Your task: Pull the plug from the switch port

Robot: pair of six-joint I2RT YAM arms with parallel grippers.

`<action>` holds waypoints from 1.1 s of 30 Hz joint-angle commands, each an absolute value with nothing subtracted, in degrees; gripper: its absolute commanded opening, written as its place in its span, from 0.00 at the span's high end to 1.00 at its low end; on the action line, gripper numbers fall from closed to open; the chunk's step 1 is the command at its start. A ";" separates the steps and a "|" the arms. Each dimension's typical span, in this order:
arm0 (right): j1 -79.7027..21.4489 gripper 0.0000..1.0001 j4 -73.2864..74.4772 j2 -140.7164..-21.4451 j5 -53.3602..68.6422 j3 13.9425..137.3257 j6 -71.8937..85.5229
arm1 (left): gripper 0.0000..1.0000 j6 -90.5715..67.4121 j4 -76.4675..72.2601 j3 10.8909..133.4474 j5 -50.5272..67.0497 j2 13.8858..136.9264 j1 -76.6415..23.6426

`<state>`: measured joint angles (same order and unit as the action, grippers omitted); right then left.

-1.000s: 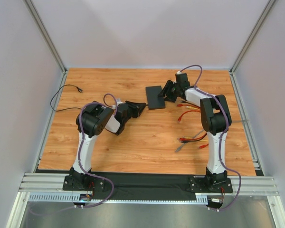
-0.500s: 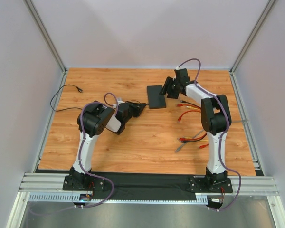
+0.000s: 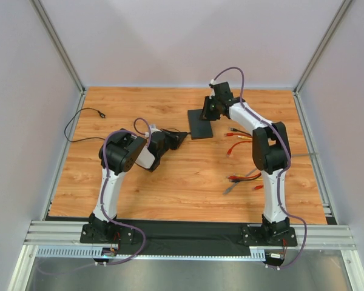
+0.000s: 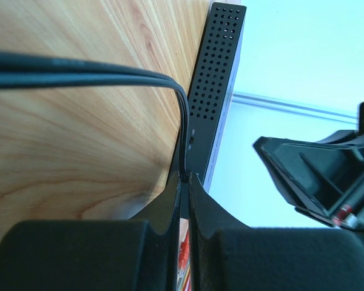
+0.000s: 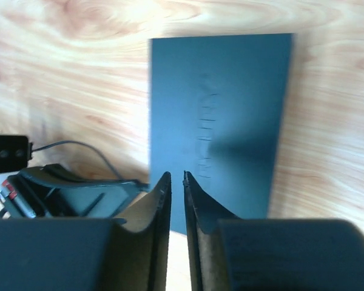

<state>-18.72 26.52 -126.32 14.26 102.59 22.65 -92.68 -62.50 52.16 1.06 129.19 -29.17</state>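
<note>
The switch is a flat black box lying mid-table. In the left wrist view it shows edge-on, with a perforated side. My left gripper sits at its left edge, shut on a thin black cable right beside the switch. The plug itself is hidden between the fingers. My right gripper hangs over the switch's far right part, its jaws almost closed and empty. In the right wrist view its tips hover above the switch's flat top, with the left gripper at the lower left.
The black cable runs off to the table's left edge and ends in a loose plug. Loose red and orange cables lie right of the switch, and more lie near the right arm. Grey walls enclose the table.
My right gripper has swung left and away from me, from beside the switch's right edge to above it. My left gripper and the switch have not moved.
</note>
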 commanded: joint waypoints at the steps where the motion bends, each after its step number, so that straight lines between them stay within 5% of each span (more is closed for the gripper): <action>1: -19.86 0.86 27.95 -127.00 14.50 105.12 20.39 | 1.00 -93.43 -59.50 52.12 3.08 132.71 -29.44; 6: -20.13 1.00 29.00 -128.84 14.68 106.52 20.30 | 1.00 -93.60 -60.29 52.12 3.25 132.98 -29.36; 33: -23.03 1.00 43.50 -138.51 -1.76 118.04 19.33 | 1.00 -97.82 -66.88 51.33 4.74 136.05 -28.39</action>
<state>-22.57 38.00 -135.46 2.39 116.31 19.53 -92.27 -67.94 52.34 2.57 131.37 -28.73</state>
